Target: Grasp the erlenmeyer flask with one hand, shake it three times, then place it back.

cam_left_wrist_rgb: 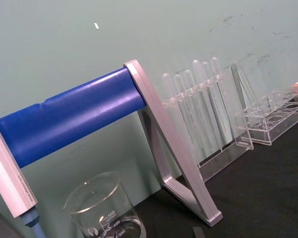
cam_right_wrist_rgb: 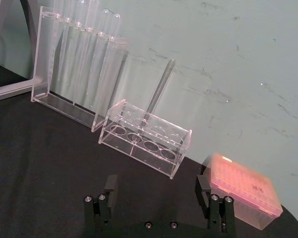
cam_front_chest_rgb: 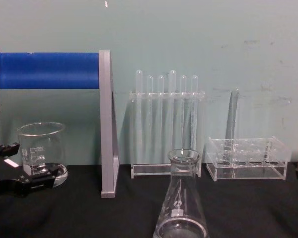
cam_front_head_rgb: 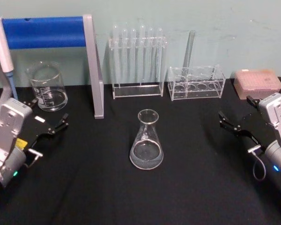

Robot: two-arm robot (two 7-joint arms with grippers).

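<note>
Erlenmeyer flask (cam_front_head_rgb: 146, 143): stood upright on the table (cam_front_head_rgb: 84, 187), neck vertical, flanked by left gripper (cam_front_head_rgb: 63, 123) and right gripper (cam_front_head_rgb: 223, 120); both held wide, empty, judged about equally near.

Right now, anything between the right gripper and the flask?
Nothing: the head view shows bare black tabletop between the right gripper and the flask.

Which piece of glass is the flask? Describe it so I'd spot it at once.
Find the blue bar at the back left of the table. The flask stands alone mid-table, in front of the tall tube rack. Unlike the straight-sided beaker and slim tubes, it is a cone: wide base, narrow neck.
</note>
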